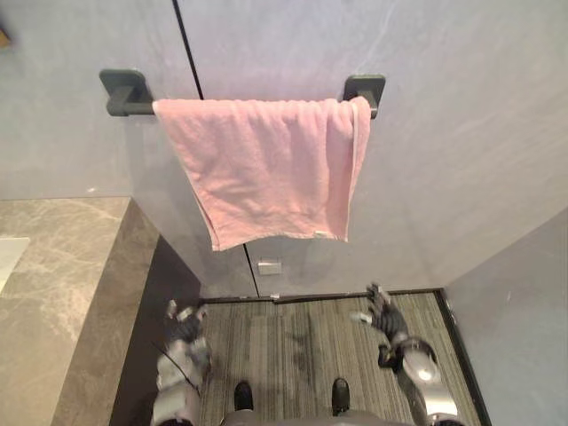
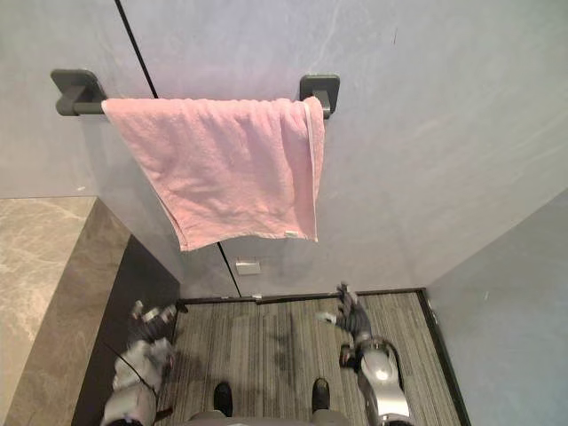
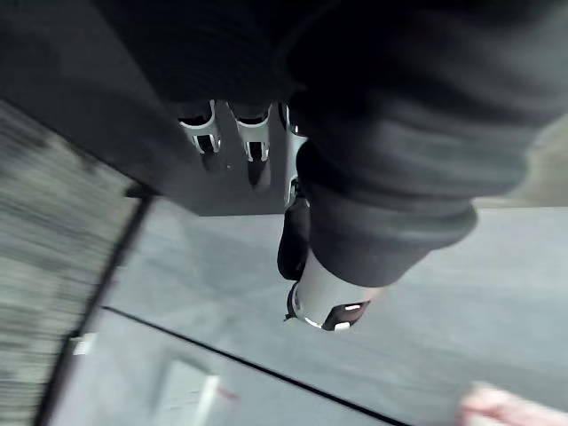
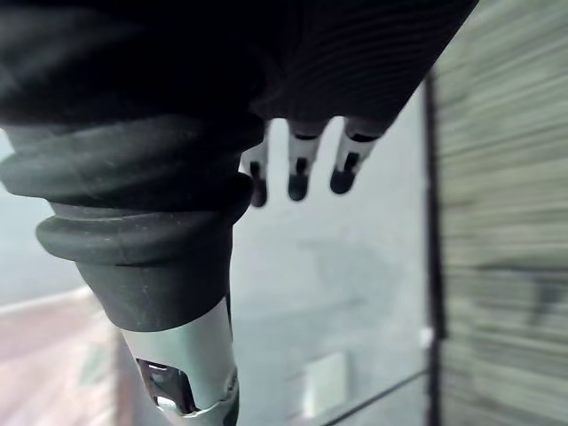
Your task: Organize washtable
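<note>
A pink towel (image 1: 266,173) hangs folded over a dark wall rail (image 1: 126,93), its lower edge slanting down toward the left. A grey marble washtable (image 1: 53,293) runs along the left side. My left hand (image 1: 185,327) hangs low by the counter's dark side panel, fingers relaxed and holding nothing. Low on the right, my right hand (image 1: 383,312) is also open and empty above the striped floor. In the left wrist view the fingers (image 3: 253,142) point straight out; the right wrist view shows its fingers (image 4: 300,169) straight too.
A grey wall (image 1: 444,133) with a dark vertical seam (image 1: 188,44) fills the back. A small white outlet plate (image 1: 269,265) sits low on it. Striped carpet (image 1: 302,342) covers the floor. A white basin edge (image 1: 9,257) shows on the counter.
</note>
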{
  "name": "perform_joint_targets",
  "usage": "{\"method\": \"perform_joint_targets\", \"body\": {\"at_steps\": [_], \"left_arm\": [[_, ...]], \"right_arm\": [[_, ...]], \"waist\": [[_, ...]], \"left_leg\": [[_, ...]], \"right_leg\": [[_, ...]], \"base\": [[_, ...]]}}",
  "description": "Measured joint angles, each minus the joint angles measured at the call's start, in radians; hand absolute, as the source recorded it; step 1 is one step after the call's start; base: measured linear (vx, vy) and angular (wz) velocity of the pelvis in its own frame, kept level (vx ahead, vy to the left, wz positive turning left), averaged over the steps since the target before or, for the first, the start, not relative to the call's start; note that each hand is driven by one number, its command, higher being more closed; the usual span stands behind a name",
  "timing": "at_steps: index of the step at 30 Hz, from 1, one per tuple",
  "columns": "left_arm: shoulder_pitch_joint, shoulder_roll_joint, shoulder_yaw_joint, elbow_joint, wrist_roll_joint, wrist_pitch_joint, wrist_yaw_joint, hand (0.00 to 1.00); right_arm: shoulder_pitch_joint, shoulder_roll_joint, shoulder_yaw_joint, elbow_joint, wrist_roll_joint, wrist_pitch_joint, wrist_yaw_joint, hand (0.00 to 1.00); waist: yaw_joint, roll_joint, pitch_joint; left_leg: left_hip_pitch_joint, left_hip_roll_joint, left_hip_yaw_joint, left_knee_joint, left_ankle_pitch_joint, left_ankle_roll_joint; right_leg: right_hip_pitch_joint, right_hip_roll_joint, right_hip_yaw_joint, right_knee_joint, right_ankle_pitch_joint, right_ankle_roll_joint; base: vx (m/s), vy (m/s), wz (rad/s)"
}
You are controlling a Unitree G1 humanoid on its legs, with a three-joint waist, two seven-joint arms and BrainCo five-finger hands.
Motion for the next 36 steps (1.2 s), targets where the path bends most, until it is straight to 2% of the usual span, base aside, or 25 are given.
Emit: {"method": "perform_joint_targets", "body": {"at_steps": [3,5,7,10,11,13,17,24,27,33,36], "left_arm": [[0.052,-0.027,0.005,0.188,0.053,0.013,0.007,0.0],[0.071,-0.049,0.027,0.32,0.117,0.025,0.035,0.0],[0.073,-0.063,0.063,0.339,0.14,0.033,0.063,0.0],[0.068,-0.062,0.073,0.367,0.195,0.034,0.067,0.0],[0.067,-0.062,0.079,0.377,0.204,0.033,0.064,0.0],[0.067,-0.063,0.091,0.38,0.203,0.032,0.045,0.0],[0.053,-0.067,0.12,0.405,0.2,0.034,0.003,0.0],[0.051,-0.061,0.119,0.405,0.2,0.036,0.003,0.0],[0.05,-0.061,0.116,0.405,0.196,0.036,0.003,0.0],[0.042,-0.055,0.075,0.406,0.19,0.036,0.004,0.0],[0.041,-0.053,0.063,0.406,0.19,0.036,0.003,0.0]], "right_arm": [[0.041,0.031,-0.056,0.178,-0.099,0.021,-0.058,0.0],[0.057,0.038,-0.125,0.323,-0.185,0.036,-0.131,0.0],[0.053,0.045,-0.182,0.366,-0.218,0.048,-0.171,0.0],[0.041,0.026,-0.228,0.41,-0.35,0.06,-0.179,0.0],[0.041,0.012,-0.238,0.444,-0.435,0.067,-0.177,0.0],[0.045,0.001,-0.242,0.486,-0.485,0.082,-0.173,0.0],[0.057,0.001,-0.267,0.534,-0.432,0.106,-0.171,0.0],[0.037,-0.002,-0.268,0.554,-0.378,0.112,-0.17,0.0],[0.033,-0.004,-0.244,0.554,-0.366,0.113,-0.17,0.0],[0.007,-0.004,-0.17,0.554,-0.368,0.112,-0.168,0.0],[0.002,-0.007,-0.158,0.554,-0.369,0.111,-0.167,0.0]], "waist": [[0.0,0.014,-0.03],[0.0,0.03,-0.039],[0.0,0.039,-0.046],[0.001,0.043,-0.053],[0.0,0.045,-0.059],[0.0,0.045,-0.059],[-0.004,0.046,-0.059],[-0.003,0.047,-0.06],[-0.003,0.049,-0.063],[-0.004,0.031,-0.075],[-0.003,0.03,-0.075]], "left_leg": [[0.019,-0.001,0.001,0.0,-0.01,0.0],[0.043,0.0,0.001,0.0,-0.017,0.0],[0.049,0.0,0.002,-0.001,-0.019,0.0],[0.069,0.0,0.003,-0.002,-0.025,-0.003],[0.079,0.0,0.003,-0.006,-0.028,-0.003],[0.087,0.0,0.003,-0.008,-0.03,-0.002],[0.088,-0.002,0.002,-0.008,-0.034,-0.001],[0.084,-0.007,-0.003,-0.007,-0.043,0.003],[0.082,-0.012,-0.008,-0.002,-0.045,0.006],[0.074,-0.013,-0.04,-0.001,-0.043,0.011],[0.077,-0.014,-0.043,-0.001,-0.043,0.011]], "right_leg": [[0.013,-0.001,0.003,0.0,-0.011,-0.003],[0.034,-0.001,0.004,0.006,-0.024,-0.002],[0.037,-0.001,0.005,0.01,-0.028,-0.003],[0.055,-0.001,0.007,0.012,-0.033,-0.001],[0.065,-0.001,0.007,0.013,-0.038,-0.002],[0.07,-0.001,0.007,0.018,-0.043,-0.002],[0.068,-0.003,0.005,0.028,-0.054,0.001],[0.068,-0.008,0.0,0.028,-0.063,0.005],[0.067,-0.012,-0.005,0.03,-0.065,0.003],[0.067,-0.012,-0.027,0.037,-0.073,0.001],[0.067,-0.013,-0.028,0.044,-0.077,0.001]], "base": [[0.01,0.0,0.0],[0.02,0.0,0.0],[0.0,0.0,0.0],[0.0,0.0,0.0],[0.0,0.0,0.0],[0.0,0.0,0.0],[0.0,0.0,0.0],[0.02,0.002,0.01],[0.06,0.008,0.05],[0.04,-0.008,0.09],[0.0,-0.002,0.01]]}}
